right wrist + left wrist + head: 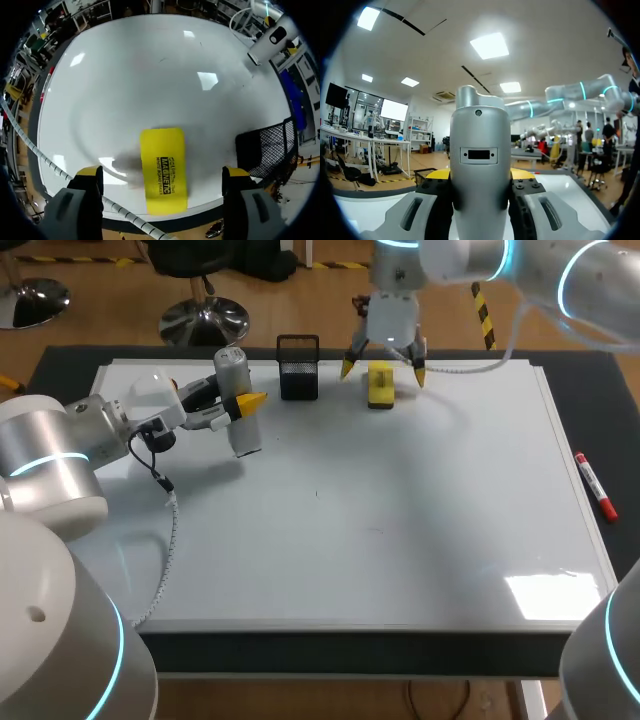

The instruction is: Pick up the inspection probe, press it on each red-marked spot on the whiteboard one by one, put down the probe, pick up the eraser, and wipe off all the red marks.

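Clamped in left gripper (480, 175), probe (480, 150) hangs over far-left corner of whiteboard (400, 520); right gripper (162, 174), fingers apart, straddles eraser (162, 155) at far edge; head view adds marker (593, 485) beside right edge.

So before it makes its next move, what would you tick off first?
1. Probe put down: not ok. The left gripper is shut on it, holding it tilted above the whiteboard.
2. Right gripper open: ok. Its fingers stand apart, one on each side of the eraser.
3. Eraser gripped: not ok. Neither finger touches it.
4. Eraser lying flat on the board: ok.
5. Black mesh basket clear of the right gripper: ok. It stands beside the eraser, apart from the fingers.
6. Red marks left to wipe: cannot tell. None shows clearly on the board.
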`<state>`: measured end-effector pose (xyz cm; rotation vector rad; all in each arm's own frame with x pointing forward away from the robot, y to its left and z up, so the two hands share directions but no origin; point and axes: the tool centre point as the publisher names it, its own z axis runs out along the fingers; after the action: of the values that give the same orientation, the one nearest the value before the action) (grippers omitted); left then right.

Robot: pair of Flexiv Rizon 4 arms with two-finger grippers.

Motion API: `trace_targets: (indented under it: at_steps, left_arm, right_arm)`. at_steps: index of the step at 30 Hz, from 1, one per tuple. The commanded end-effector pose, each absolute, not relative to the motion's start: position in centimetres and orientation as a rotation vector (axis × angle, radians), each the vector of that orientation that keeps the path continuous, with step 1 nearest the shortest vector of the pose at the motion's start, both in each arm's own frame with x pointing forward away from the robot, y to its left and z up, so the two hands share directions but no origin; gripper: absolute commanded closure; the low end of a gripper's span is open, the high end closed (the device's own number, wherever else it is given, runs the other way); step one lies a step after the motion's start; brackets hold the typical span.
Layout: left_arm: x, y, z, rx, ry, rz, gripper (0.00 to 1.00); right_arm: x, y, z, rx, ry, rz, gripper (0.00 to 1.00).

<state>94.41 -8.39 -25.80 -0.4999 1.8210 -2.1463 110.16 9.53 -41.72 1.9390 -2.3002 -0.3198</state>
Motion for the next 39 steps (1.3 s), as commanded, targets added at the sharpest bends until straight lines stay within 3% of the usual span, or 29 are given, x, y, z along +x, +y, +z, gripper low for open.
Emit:
trace_targets:
  at_steps: [1,25,39]
  left_arm:
    - [94.4,-8.5,-25.8,-0.501,1.817,-2.145,1.0]
    - [94.4,-8.5,-25.8,-0.501,1.817,-2.145,1.0]
    - [94.4,-8.5,-25.8,-0.501,1.817,-2.145,1.0]
  right_arm:
    - [108.5,7.3,-39.2,1.939,-2.387,-0.313,0.0]
    - [106.2,-1.2,-27.8,1.585,-3.0,-0.631,0.0]
    - [102.8,-7.0,-24.5,1.258,-3.273,-0.825,0.0]
